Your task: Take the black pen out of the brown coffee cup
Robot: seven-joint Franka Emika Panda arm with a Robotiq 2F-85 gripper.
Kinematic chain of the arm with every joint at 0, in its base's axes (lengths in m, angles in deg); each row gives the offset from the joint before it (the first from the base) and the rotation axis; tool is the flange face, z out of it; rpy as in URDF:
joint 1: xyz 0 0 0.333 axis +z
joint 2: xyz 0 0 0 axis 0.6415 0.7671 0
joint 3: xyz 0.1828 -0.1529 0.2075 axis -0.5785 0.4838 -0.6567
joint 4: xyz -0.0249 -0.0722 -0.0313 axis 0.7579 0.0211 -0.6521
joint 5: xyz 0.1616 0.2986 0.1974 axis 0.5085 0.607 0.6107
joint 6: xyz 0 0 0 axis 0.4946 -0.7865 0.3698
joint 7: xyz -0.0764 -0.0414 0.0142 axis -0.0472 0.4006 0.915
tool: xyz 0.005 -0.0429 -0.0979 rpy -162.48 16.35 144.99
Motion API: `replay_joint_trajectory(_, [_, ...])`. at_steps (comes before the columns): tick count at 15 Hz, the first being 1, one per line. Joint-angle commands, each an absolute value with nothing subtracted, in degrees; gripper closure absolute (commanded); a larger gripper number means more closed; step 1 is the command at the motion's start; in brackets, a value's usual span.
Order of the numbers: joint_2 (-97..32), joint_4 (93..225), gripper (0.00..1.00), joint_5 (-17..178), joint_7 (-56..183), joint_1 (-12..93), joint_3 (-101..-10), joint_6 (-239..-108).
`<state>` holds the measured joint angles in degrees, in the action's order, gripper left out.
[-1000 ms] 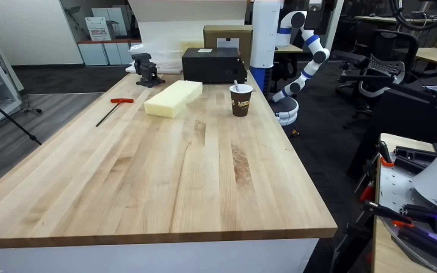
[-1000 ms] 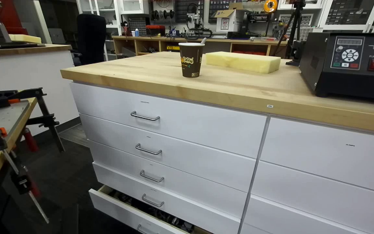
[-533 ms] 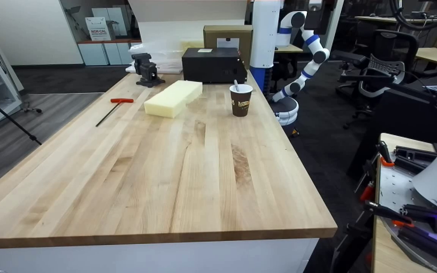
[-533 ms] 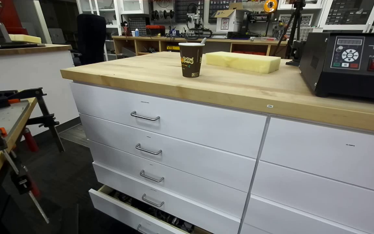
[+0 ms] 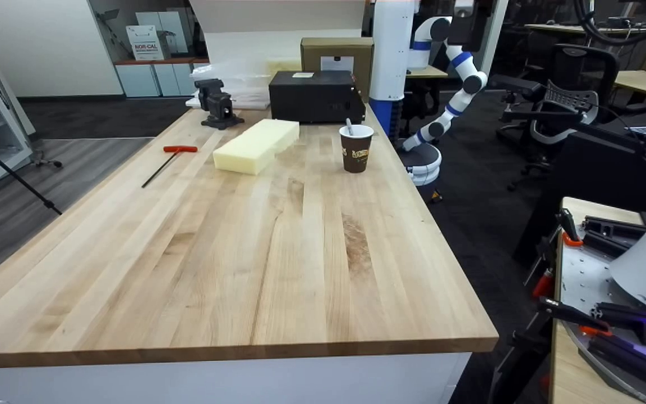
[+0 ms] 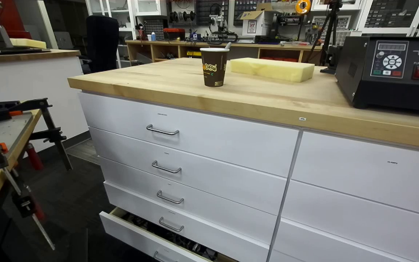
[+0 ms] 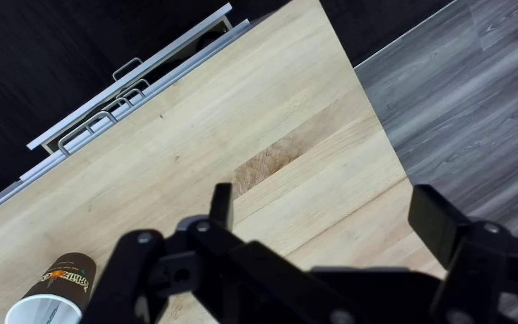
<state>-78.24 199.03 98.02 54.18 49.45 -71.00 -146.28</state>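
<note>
Jaws wide apart, nothing held. Pen [image 5: 349, 127] leaning in brown coffee cup [image 5: 355, 154]; off-centre descent could topple cup.

The tapered, dark-brown paper coffee cup [image 6: 214, 69], its rim and inside white and its wall printed with yellowish lettering, stood upright on the pale wooden tabletop [image 5: 216, 269], near one long edge. The thin, straight, stick-like pen [image 5: 349, 127] leaned inside it, its upper end poking above the rim in both exterior views (that end looked grey rather than black from there) and its lower part hidden by the wall. In the wrist view the cup's mouth ran off the lower border, a thin dark line showing against the white inside.
</note>
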Motion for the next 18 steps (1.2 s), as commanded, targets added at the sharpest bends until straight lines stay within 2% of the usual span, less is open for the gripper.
replay_joint_trajectory(1, [-76.19, 197.94, 0.0, 96.45, 55.43, 48.31, -70.65, -148.1])
replay_joint_trajectory(10, [-59.9, 190.2, 0.0, 85.11, 60.49, 43.11, -66.73, -163.0])
replay_joint_trajectory(18, [-48.35, 181.3, 0.0, 75.6, 57.2, 41.31, -63.18, -164.86])
